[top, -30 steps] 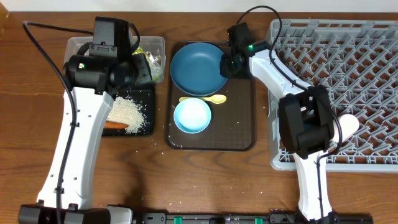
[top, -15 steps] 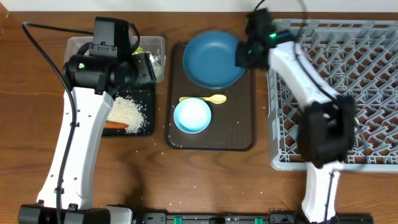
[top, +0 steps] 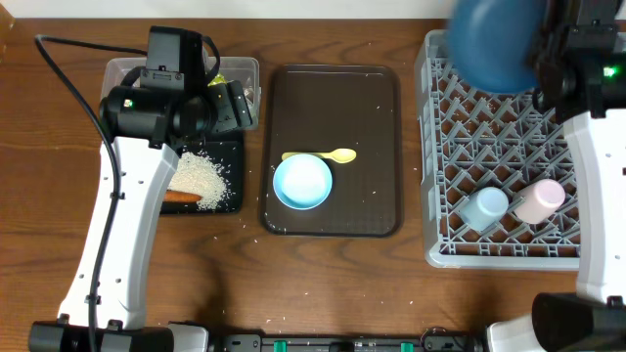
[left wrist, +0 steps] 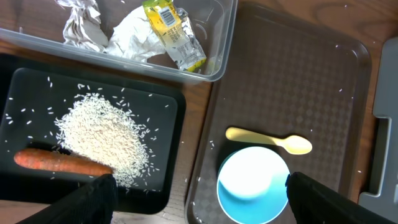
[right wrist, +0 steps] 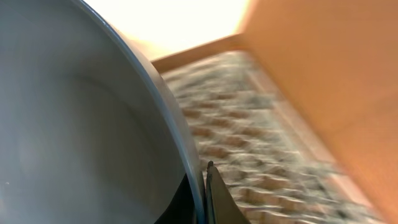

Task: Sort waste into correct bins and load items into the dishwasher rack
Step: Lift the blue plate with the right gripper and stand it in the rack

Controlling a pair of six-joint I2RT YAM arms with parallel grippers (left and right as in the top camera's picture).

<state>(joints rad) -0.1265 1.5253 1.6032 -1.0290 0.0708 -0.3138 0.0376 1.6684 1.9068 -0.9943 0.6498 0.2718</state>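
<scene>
One dark blue round plate [top: 494, 44] hangs over the 11 o'clock corner of the large grey pegged plastic rack [top: 427, 176], its rim pinched by the nearer right end effector [right wrist: 203, 193], while the left end effector [left wrist: 200, 190] hovers spread open at 9 o'clock.

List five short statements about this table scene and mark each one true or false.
The dark blue plate lies on the brown tray. False: the right gripper holds it up over the dishwasher rack.
The pale pink cup and the light blue cup are in the dishwasher rack. True.
The yellow spoon sits inside the light blue bowl. False: it lies beside it on the brown tray.
The carrot lies on the black tray beside the rice. True.
The wrapper lies on the black tray. False: it is in the clear tub.
</scene>
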